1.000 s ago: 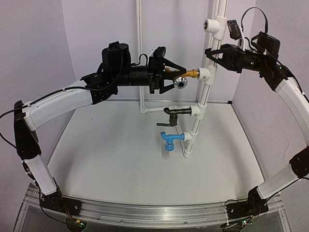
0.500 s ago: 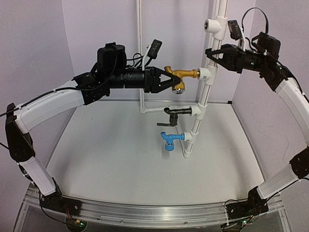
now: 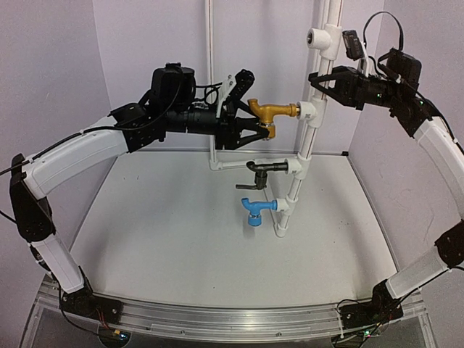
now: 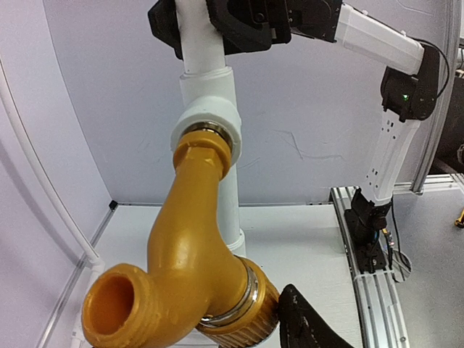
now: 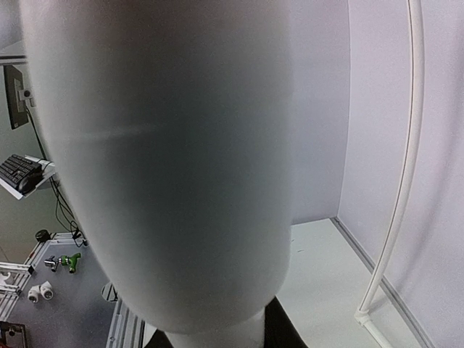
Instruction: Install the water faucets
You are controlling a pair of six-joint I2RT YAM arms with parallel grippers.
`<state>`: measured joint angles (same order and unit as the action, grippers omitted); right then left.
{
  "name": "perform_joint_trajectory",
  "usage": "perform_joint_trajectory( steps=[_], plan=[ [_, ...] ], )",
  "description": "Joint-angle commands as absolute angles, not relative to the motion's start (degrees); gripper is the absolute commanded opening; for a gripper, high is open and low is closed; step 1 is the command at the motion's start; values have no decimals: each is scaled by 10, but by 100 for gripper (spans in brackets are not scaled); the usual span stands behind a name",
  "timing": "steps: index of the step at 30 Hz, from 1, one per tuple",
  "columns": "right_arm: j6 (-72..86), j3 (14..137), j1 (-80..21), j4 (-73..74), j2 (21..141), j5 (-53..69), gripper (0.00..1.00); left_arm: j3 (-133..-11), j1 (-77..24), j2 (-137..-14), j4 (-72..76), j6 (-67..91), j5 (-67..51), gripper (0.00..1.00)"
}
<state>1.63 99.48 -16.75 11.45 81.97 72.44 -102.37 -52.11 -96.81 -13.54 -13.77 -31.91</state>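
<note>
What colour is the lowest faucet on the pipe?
The lowest faucet is blue; top external view.

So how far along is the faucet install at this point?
Done: the black faucet and blue faucet look seated in their tee fittings on the white pipe. In hand: the brass-gold faucet has its stem in a tee, the left gripper with jaws open and a finger against its ribbed knob end, while the right gripper clamps the pipe. Left: probably finish tightening it and let go. The top tee is empty.
</note>
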Motion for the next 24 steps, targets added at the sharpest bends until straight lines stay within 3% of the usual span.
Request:
perform_joint_trajectory(
  steps=[1, 6, 12, 22, 23, 24],
  plan=[
    [83, 982, -167, 192, 811, 753, 0, -1051, -519, -973, -145, -228, -290, 48],
    [83, 979, -167, 192, 811, 751, 0, -1050, -520, -980, -125, -257, -284, 39],
    [83, 977, -167, 192, 811, 753, 0, -980, -530, -953, -22, -410, -195, 15],
    [82, 975, -167, 192, 815, 753, 0, -988, -540, -945, -48, -642, -117, 12],
    [82, 975, -167, 192, 815, 753, 0, -988, -542, -942, -51, -655, -108, 16],
    [82, 974, -167, 192, 815, 752, 0, -988, -543, -939, -57, -662, -99, 27]
  ],
)
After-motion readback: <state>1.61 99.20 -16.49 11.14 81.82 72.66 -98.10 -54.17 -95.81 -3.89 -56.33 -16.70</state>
